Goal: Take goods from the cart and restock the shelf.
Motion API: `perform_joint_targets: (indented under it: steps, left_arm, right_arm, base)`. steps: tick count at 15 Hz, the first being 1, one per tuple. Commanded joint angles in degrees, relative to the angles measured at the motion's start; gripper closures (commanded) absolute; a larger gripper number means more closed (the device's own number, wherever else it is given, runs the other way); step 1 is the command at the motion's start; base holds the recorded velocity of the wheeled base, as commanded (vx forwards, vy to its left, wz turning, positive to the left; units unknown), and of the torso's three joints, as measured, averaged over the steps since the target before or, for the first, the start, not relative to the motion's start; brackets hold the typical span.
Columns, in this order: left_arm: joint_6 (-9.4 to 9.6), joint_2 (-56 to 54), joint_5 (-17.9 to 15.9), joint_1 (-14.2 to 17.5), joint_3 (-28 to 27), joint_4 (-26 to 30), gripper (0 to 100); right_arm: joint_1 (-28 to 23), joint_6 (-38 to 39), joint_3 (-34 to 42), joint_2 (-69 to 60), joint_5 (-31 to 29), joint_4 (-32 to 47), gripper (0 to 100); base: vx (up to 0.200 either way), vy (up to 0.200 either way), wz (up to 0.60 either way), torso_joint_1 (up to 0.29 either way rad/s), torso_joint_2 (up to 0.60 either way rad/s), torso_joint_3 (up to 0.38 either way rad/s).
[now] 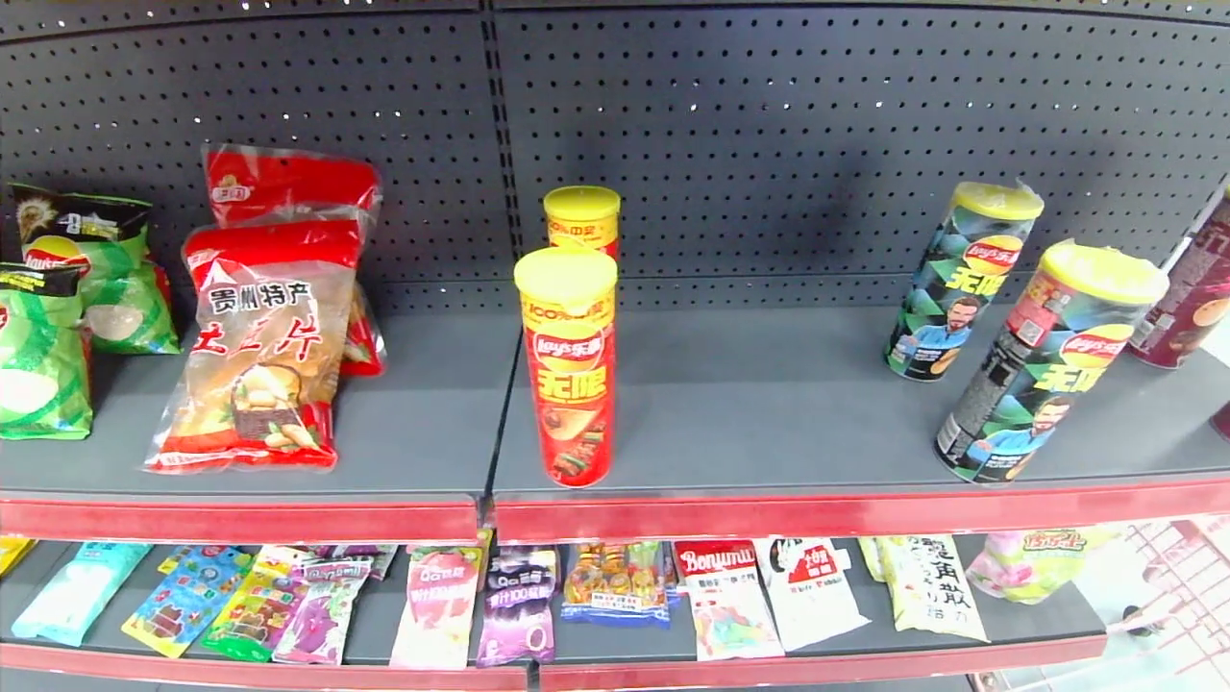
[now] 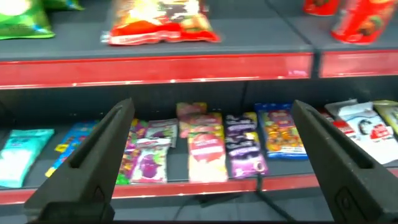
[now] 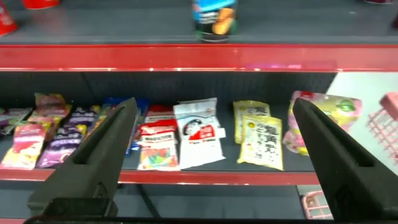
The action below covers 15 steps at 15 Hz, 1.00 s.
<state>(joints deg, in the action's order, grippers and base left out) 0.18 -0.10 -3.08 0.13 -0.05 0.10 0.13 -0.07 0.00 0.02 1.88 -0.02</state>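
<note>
The grey shelf (image 1: pixel 730 404) with a red front edge carries two red chip cans (image 1: pixel 569 365), two dark green chip cans (image 1: pixel 1052 360) and red snack bags (image 1: pixel 264 351). My left gripper (image 2: pixel 211 168) is open and holds nothing; it hangs in front of the lower shelf's candy packets (image 2: pixel 205 146), below the red edge (image 2: pixel 186 65). My right gripper (image 3: pixel 211 162) is open too, with nothing between its fingers, and faces the white and yellow packets (image 3: pixel 199 134) farther right on that lower shelf. A pink wire cart (image 3: pixel 385 118) stands to the right of the shelf.
Green chip bags (image 1: pixel 43 327) lie at the shelf's far left and a dark red can (image 1: pixel 1187 298) stands at its far right. Bare shelf room lies between the red cans and the green cans. The pegboard back wall (image 1: pixel 769 144) closes the shelf behind.
</note>
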Motion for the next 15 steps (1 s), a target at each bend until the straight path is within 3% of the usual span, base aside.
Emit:
perform_joint_targets:
  steps: [1,15]
  left_arm:
    - [-0.01,0.1,0.01,0.04,0.05,-0.01,0]
    - [-0.01,0.1,0.01,0.04,-0.04,-0.01,0]
  right_arm:
    - [0.04,-0.01,0.0,-0.02,0.06,-0.06,0]
    - [0.04,0.16,0.0,-0.02,0.06,-0.06,0]
  base:
    - [0.0,-0.2,0.0,0.002,0.0,-0.002]
    - [0.0,-0.2,0.0,0.004,0.0,0.002]
